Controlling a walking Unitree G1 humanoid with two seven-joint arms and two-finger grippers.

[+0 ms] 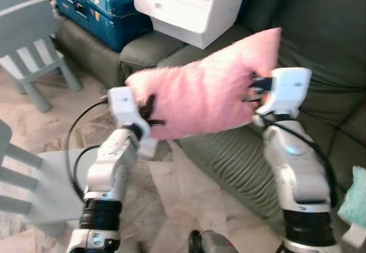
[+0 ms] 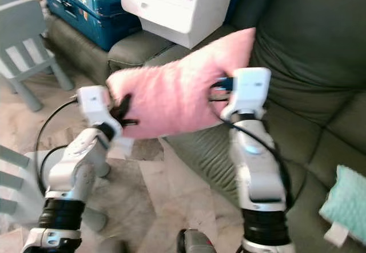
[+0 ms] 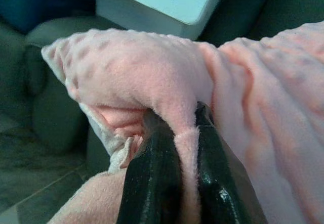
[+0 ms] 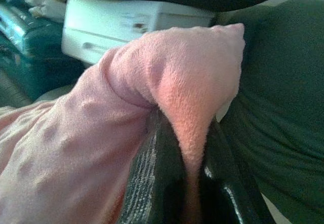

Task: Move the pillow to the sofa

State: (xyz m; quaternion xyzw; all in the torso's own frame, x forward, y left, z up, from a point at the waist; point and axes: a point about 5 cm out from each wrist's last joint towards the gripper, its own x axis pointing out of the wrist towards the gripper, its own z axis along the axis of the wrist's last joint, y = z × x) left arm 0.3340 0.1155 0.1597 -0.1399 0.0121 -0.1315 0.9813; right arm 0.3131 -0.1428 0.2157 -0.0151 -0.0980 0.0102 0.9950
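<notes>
A pink fluffy pillow [image 1: 206, 90] hangs in the air between my two arms, above the front edge of the dark green sofa [image 1: 320, 47]. My left gripper [image 1: 150, 113] is shut on the pillow's left end; its black fingers [image 3: 157, 178] pinch a fold of the pink fabric [image 3: 185, 148]. At the right end my right gripper [image 1: 254, 90] is shut on the pillow too, with a fold of fabric [image 4: 190, 128] squeezed between its fingers [image 4: 152, 178]. The pillow is tilted, its right corner higher and near the sofa's backrest.
A white printer-like box [image 1: 191, 1] and a blue suitcase [image 1: 97, 4] rest on the sofa's left part. A pale grey chair [image 1: 31, 41] stands on the floor at left. A light teal cushion [image 2: 343, 199] lies on the sofa seat at right. Tiled floor [image 1: 177, 196] lies below.
</notes>
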